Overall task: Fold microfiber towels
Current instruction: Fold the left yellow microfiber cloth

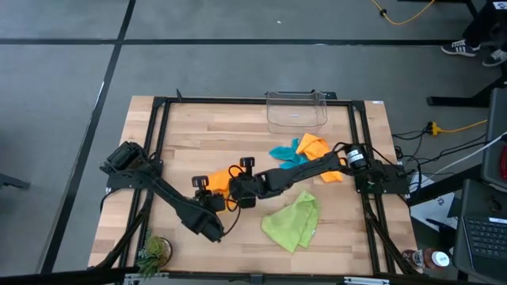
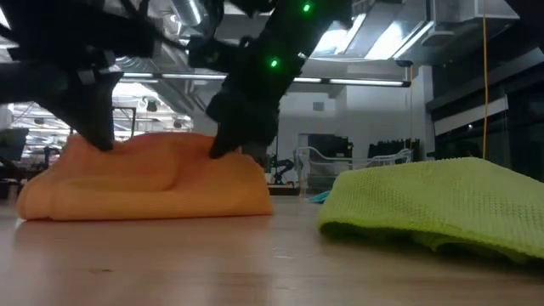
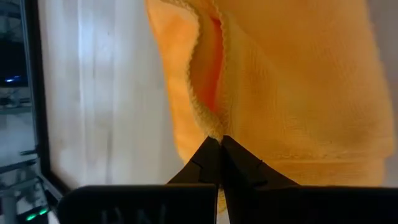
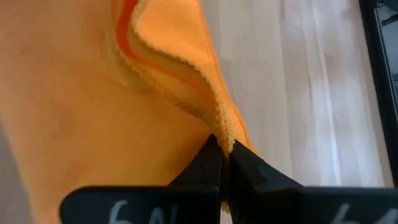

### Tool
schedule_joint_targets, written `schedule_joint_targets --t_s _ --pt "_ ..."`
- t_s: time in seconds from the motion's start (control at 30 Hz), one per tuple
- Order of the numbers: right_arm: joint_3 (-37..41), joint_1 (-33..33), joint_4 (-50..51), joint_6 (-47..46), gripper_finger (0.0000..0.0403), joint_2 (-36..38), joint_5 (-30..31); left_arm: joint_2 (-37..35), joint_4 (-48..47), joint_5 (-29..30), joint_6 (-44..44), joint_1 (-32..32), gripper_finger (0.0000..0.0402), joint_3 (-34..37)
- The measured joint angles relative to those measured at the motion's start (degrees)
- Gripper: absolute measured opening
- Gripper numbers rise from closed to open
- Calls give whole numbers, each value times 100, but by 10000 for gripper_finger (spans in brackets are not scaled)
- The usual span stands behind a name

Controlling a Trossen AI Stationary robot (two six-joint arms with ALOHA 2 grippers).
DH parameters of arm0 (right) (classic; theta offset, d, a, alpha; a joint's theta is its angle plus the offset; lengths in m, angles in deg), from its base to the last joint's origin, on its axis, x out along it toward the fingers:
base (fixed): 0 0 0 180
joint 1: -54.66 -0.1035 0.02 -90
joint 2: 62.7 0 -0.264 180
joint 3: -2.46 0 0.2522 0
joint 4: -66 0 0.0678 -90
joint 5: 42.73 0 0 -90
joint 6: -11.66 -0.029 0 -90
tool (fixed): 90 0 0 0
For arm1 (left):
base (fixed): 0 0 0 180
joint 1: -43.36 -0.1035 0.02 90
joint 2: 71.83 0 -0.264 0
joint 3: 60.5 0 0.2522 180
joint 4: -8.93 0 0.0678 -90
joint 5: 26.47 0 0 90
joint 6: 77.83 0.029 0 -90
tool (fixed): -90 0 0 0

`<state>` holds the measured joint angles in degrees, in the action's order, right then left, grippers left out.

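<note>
An orange towel lies bunched on the wooden table, left of the middle, between my two grippers. In the low view the orange towel rests on the table as a low hump. My left gripper is shut on its left part, and my right gripper is shut on its right part. A lime green towel lies crumpled near the front. A teal-blue towel and a second orange towel lie together at the right, partly under my right arm. My left gripper pinches the orange towel's hemmed edge between its two fingertips, where the cloth doubles over, so more than one layer shows. The fingers come from above. The towel rests on the table below them, slack. My right gripper pinches the orange towel's hemmed edges between its two fingertips; two or more layers meet there. The fingers come down from above. The towel lies on the table beneath, slack.
A clear plastic bin stands at the table's far edge. A small green plant sits at the near left corner. A black frame runs round the tabletop. Bare wood shows at the far left and near the front.
</note>
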<state>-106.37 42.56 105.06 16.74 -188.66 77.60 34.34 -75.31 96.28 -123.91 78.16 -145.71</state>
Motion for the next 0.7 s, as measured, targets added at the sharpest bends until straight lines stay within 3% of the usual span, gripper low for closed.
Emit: schedule_joint_targets --t_s 0.17,0.43,0.7 --pt "0 180 -168 -33 6 -156 -1 0 -5 330 15 -131 0 239" --pt "0 380 -284 -173 12 -181 -31 0 338 363 14 -391 0 709" --pt "0 440 -276 -271 85 -181 -340 0 455 219 -32 -523 31 819"
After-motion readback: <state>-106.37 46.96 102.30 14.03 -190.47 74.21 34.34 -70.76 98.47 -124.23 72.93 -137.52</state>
